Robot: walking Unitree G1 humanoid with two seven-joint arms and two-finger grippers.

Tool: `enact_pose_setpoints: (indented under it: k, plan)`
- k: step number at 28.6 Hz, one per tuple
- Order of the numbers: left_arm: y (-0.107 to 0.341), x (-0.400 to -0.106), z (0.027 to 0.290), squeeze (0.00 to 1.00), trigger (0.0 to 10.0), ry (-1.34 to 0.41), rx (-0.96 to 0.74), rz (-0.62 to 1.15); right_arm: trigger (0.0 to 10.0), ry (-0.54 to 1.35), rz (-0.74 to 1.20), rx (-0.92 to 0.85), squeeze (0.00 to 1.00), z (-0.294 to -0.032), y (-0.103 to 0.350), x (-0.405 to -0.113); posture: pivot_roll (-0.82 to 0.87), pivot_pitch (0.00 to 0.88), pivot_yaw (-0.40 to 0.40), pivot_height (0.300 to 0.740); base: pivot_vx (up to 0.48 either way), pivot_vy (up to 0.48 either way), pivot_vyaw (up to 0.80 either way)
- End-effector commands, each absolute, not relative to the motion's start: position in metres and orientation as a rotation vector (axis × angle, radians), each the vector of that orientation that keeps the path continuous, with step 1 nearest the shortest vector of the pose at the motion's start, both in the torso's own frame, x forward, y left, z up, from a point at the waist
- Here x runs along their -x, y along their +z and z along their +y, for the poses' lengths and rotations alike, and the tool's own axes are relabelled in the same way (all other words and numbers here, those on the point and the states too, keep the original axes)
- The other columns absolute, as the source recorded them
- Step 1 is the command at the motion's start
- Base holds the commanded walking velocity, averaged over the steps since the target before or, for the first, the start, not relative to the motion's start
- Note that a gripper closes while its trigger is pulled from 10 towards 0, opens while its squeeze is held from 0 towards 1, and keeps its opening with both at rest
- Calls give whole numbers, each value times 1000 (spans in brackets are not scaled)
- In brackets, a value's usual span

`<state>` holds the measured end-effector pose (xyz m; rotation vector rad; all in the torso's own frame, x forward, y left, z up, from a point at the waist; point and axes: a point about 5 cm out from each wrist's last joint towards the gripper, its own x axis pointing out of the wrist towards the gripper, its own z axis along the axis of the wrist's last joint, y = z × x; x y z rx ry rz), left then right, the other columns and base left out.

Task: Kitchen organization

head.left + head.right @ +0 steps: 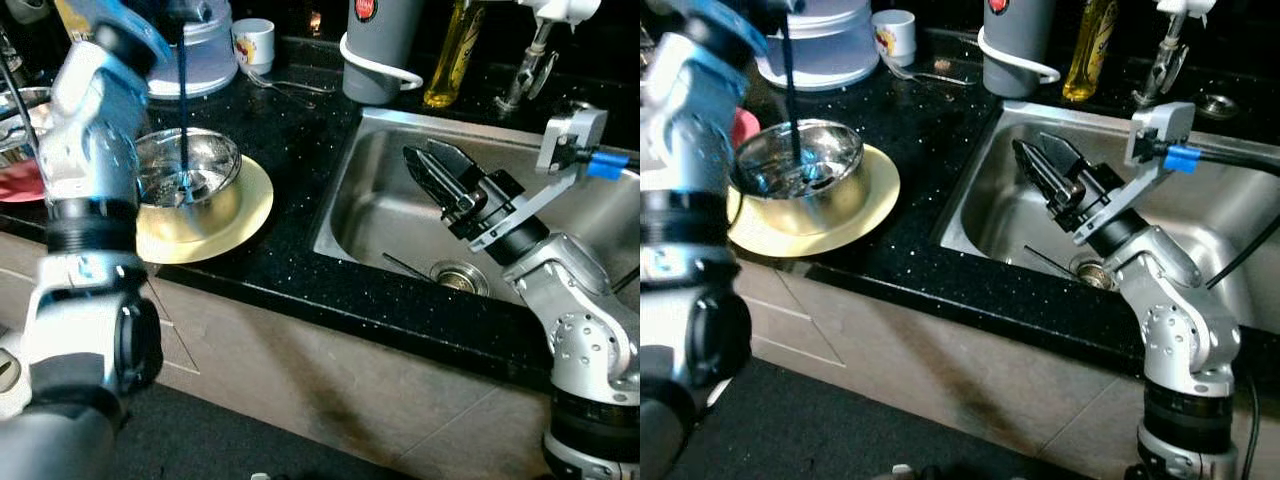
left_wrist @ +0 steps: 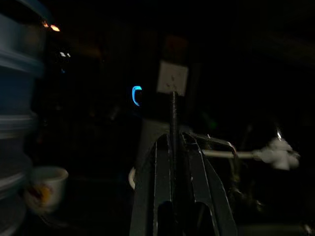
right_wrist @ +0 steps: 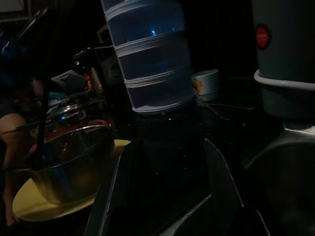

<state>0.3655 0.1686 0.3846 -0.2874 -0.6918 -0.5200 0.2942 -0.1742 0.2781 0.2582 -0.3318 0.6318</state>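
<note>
A thin dark utensil handle (image 1: 182, 95) stood almost upright, with its lower end inside the steel bowl (image 1: 190, 180). The left gripper (image 2: 173, 162) held it from above, its two black fingers closed on the handle, as the left wrist view showed. What kind of utensil it was, I could not tell, because its lower end was lost in the reflections of the bowl.

The bowl sat on a pale yellow plate (image 1: 250, 205) on the black speckled counter (image 1: 300, 150), just left of the sink (image 1: 380, 200). Behind the bowl stood a stack of bluish plastic containers (image 3: 147, 54), and beside it a small white cup (image 1: 254, 42). A spoon (image 1: 290, 85) lay on the counter near the cup. Further right were a grey jug with a white handle (image 1: 380, 50) and a bottle of yellow oil (image 1: 450, 50), next to the tap (image 1: 525, 60).

The right gripper (image 1: 430, 170) hung over the steel sink, well apart from the bowl, and its fingers stood a little apart with nothing between them. In the sink, a thin dark stick (image 1: 405, 266) lay near the drain (image 1: 458, 275).
</note>
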Motion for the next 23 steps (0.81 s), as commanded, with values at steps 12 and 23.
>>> enact_pose_setpoints:
  k: [12, 23]
  plan:
    - [378, -350, 154, 0, 10000, -551, 228, -700, 10000, 585, -371, -273, 0, -176, 279, -301, -43, 55, 25, 740, 0, 0, -526]
    - [380, -345, 159, 0, 10000, -493, 239, -721, 10000, 589, -376, -254, 0, -175, 278, -301, -43, 39, 22, 740, 0, -244, 0]
